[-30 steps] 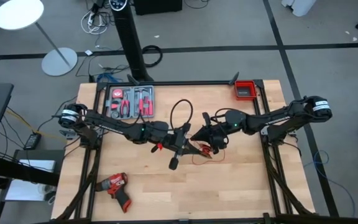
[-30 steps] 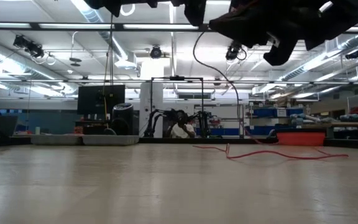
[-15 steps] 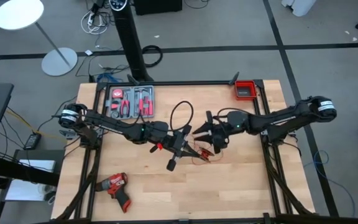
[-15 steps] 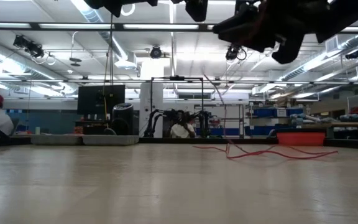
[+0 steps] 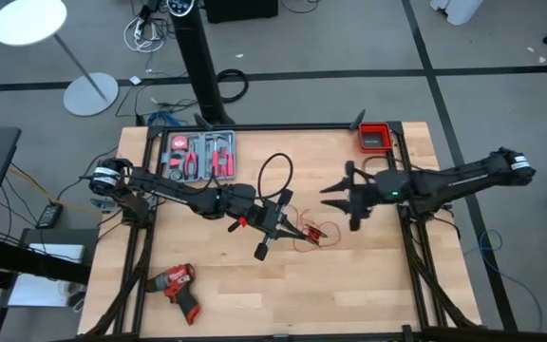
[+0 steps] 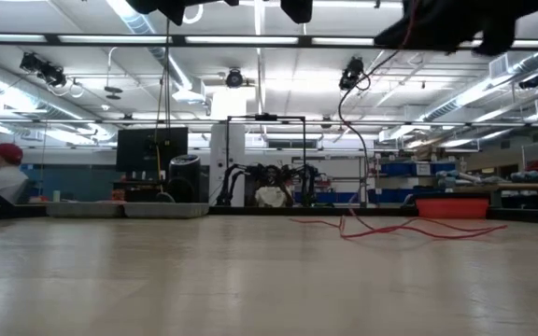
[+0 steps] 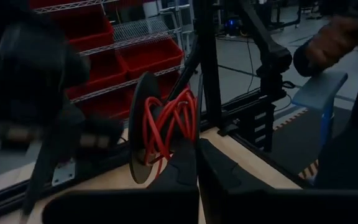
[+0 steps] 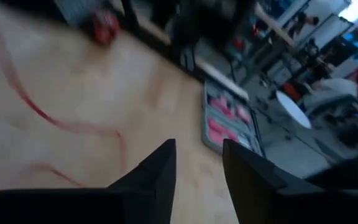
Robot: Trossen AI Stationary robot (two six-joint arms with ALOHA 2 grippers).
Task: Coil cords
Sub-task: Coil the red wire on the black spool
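Observation:
My left gripper [image 5: 283,211] is over the table's middle, held level and shut on a black spool [image 7: 138,137] wound with the red wire [image 7: 169,124]. More red wire [image 5: 313,233] lies loose on the wood just right of it, also visible in the low view [image 6: 409,227]. The black cable [image 5: 275,171] makes a loop just beyond the left gripper, on its far side; the arm hides the cable's ends. My right gripper [image 5: 342,201] is open with nothing in it, to the right of the loose wire and above the table, its fingers [image 8: 160,162] apart. My left gripper is shut at the spool's near side, just under the red windings [image 7: 178,152]. Its own fingers hide which part of the spool they pinch. The fingers come in level. The spool is lifted clear of the table, its flange upright.
A tool tray [image 5: 198,155] with red-handled tools sits at the far left, a red bin [image 5: 375,138] at the far right corner, and a red drill [image 5: 179,285] near the front left. Bare wood lies at the near right. A person in a red cap [image 6: 3,173] sits beyond the table.
My right gripper has opened and drawn back from beside the left gripper toward the table's right edge, rising a little and rolling. The loose red wire on the table has shifted slightly. My left gripper has stayed in place with the spool.

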